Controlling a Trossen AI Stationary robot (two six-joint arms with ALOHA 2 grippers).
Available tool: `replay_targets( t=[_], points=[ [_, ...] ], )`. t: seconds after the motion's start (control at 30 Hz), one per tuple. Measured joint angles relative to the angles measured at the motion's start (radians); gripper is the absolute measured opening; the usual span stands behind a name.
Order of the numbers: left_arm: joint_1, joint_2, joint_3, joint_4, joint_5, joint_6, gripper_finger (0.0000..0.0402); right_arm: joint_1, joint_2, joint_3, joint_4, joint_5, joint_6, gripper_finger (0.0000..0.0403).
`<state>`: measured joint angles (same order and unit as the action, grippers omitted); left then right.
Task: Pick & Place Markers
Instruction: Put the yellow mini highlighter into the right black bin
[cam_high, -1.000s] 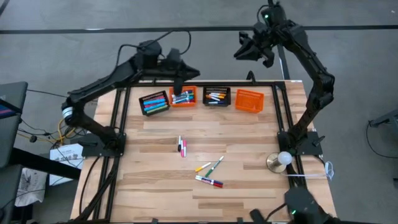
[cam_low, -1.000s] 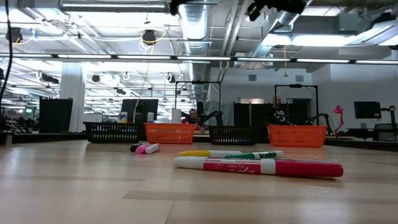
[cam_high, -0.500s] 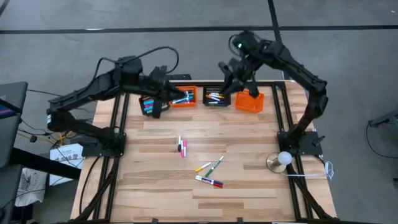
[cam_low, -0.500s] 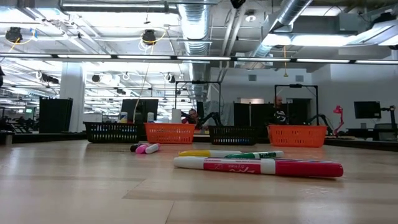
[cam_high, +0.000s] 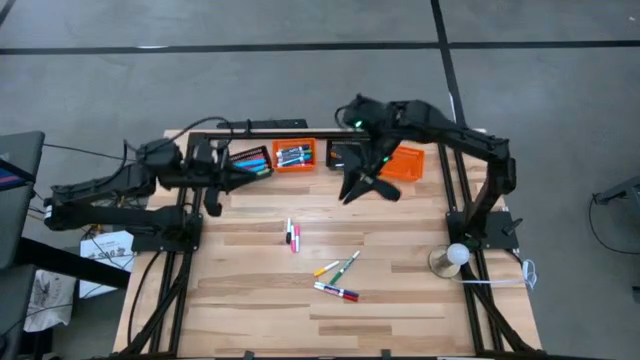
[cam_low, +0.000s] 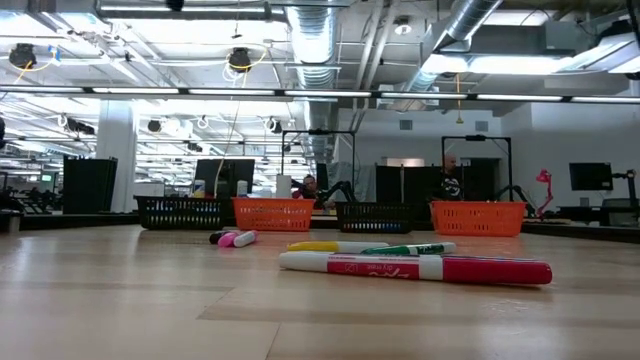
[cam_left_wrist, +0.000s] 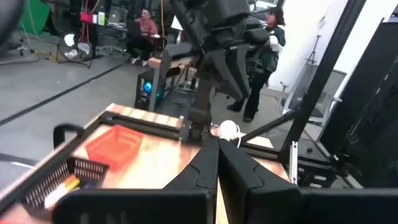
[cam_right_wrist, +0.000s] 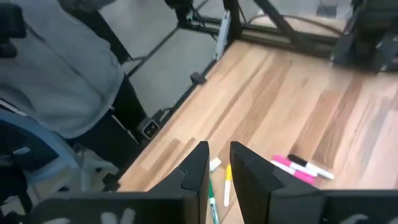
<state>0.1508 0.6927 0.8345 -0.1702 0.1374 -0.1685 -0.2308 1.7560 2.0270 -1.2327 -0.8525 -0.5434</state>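
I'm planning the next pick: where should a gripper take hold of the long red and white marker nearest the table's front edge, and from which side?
Grip the red and white marker around the middle of its barrel, coming straight down from above. It lies flat on the table, apart from the yellow marker and green marker beside it, so fingers should straddle its thin width, set across its length.

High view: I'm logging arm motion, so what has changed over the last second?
The right gripper swung from behind the table's far edge down over the baskets toward the loose markers. The left gripper drew back from the orange basket toward the table's left side. Neither holds anything. The markers and all four baskets lie where they were.
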Motion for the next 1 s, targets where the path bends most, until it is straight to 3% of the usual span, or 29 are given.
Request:
replay_targets(
  t=[0.27, 0.47, 0.63, 0.83, 1.0],
  points=[
    [-0.028, -0.182, -0.241, 0.1, -0.018, -0.079, 0.0008, 0.077, 0.18, -0.003, -0.021, 0.093, 0.081, 0.0056],
    [-0.028, -0.303, -0.378, 0.113, -0.017, -0.126, 0.0008, 0.148, 0.321, -0.004, -0.094, 0.298, 0.107, 0.0056],
    [-0.035, -0.399, -0.478, 0.143, 0.002, -0.147, 0.0008, 0.205, 0.394, -0.004, -0.088, 0.313, 0.132, 0.0054],
    [-0.086, -0.502, -0.574, 0.148, 0.028, -0.155, 0.0007, 0.27, 0.442, -0.004, -0.066, 0.434, 0.161, 0.0031],
    [-0.126, -0.566, -0.638, 0.149, 0.028, -0.154, 0.0008, 0.309, 0.488, -0.002, -0.034, 0.433, 0.161, 0.0005]
  ],
)
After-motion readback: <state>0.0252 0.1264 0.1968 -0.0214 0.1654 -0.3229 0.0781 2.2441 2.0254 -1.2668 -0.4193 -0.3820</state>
